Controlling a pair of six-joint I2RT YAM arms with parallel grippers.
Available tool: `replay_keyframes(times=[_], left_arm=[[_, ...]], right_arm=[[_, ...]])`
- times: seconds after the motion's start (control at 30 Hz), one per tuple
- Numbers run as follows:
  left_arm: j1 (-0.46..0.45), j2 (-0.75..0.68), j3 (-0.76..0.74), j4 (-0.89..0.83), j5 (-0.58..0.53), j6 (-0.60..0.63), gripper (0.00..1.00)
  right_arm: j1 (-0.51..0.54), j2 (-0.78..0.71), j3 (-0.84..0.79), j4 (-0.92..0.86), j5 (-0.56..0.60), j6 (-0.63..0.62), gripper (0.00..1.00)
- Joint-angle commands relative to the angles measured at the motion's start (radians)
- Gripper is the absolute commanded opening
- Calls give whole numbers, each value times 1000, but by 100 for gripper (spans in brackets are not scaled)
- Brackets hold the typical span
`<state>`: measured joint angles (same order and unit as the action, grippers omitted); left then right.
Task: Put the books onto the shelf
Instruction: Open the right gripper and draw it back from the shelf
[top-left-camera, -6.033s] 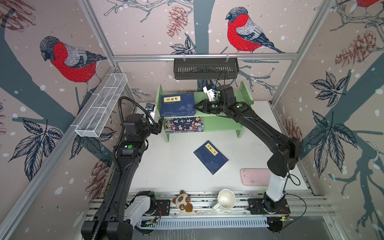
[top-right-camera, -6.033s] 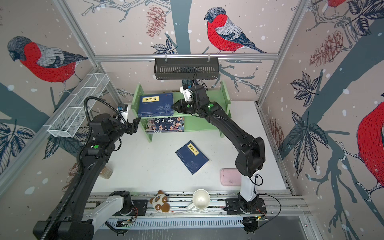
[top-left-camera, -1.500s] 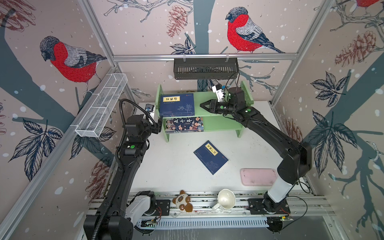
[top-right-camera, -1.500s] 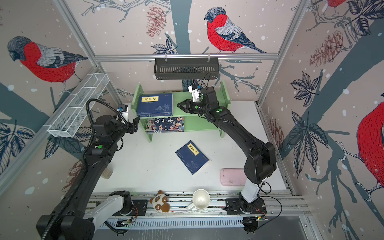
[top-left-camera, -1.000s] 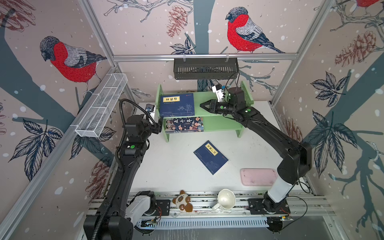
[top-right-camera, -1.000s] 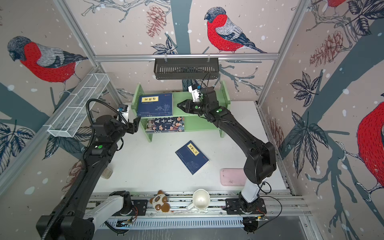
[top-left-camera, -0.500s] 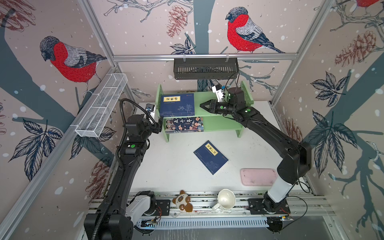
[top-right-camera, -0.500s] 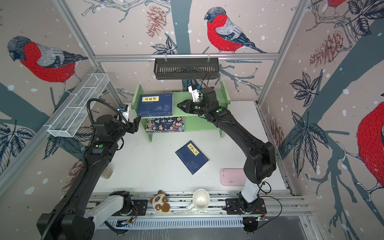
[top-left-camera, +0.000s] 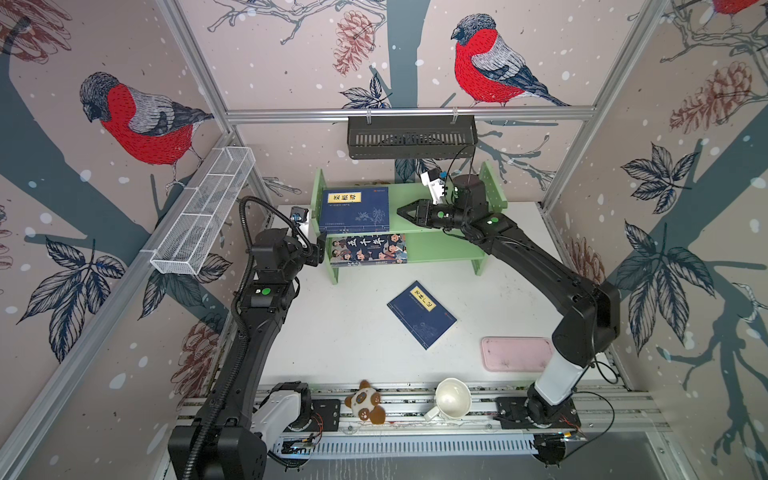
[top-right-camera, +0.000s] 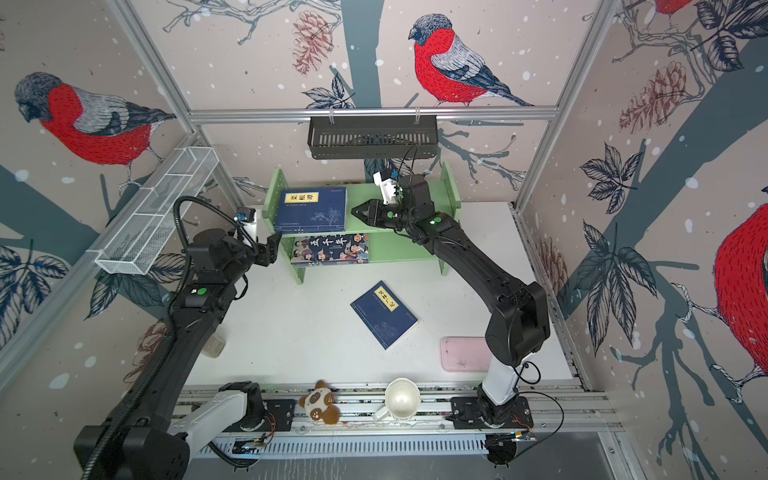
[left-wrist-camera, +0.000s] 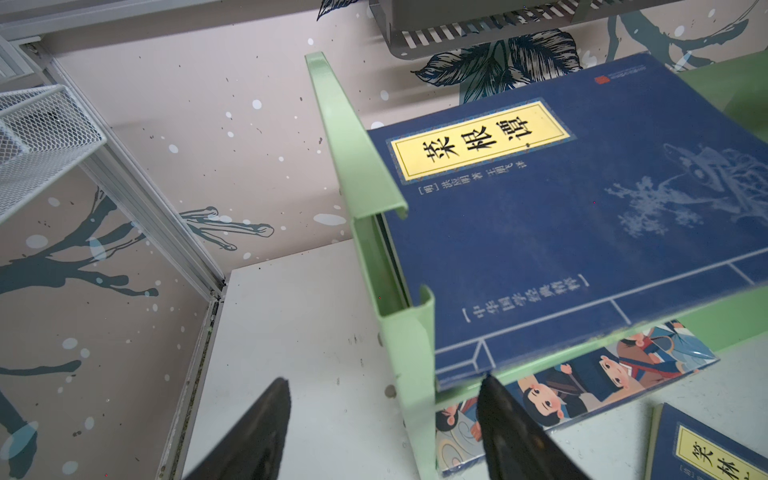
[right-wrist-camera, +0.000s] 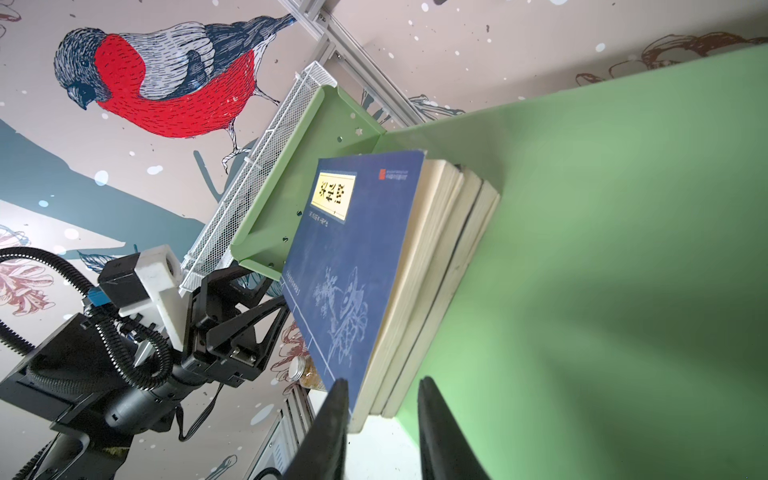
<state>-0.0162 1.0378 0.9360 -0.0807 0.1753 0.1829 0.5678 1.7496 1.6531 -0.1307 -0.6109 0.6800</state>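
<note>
1. Tabletop, one, white: it is carrying the shelf and one loose book.
2. Shelf, one, light green, two tiers: it is standing at the tabletop's far edge.
3. Navy book stack, three books counted in the right wrist view: it is lying flat on the top tier, against the left side panel. The right pincer is hovering just beside its right edge, jaws standing slightly apart, grasping nothing.
4. Cartoon-cover book, one: it is lying flat at the lower tier's left end. The left pincer is hovering just outside the left side panel, released, jaws wide.
5. Loose navy book, one: it is lying askew on the tabletop before the shelf, well apart from both pincers.
</note>
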Motion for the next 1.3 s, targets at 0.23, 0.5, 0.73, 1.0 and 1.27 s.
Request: replay_keyframes(times=[0.23, 0.5, 0.73, 1.0, 1.27], left_arm=[[0, -8, 9, 30, -1, -19, 72], [1, -15, 8, 13, 4, -21, 72], [0, -13, 6, 25, 1, -20, 72], [1, -9, 6, 34, 1, -22, 72], [0, -7, 8, 42, -12, -23, 72]], right_arm=[[56, -77, -41, -42, 60, -71, 23], [131, -39, -10, -133, 84, -138, 18], [155, 29, 64, -161, 88, -157, 17], [154, 82, 121, -191, 97, -164, 18], [156, 91, 144, -204, 85, -168, 19]])
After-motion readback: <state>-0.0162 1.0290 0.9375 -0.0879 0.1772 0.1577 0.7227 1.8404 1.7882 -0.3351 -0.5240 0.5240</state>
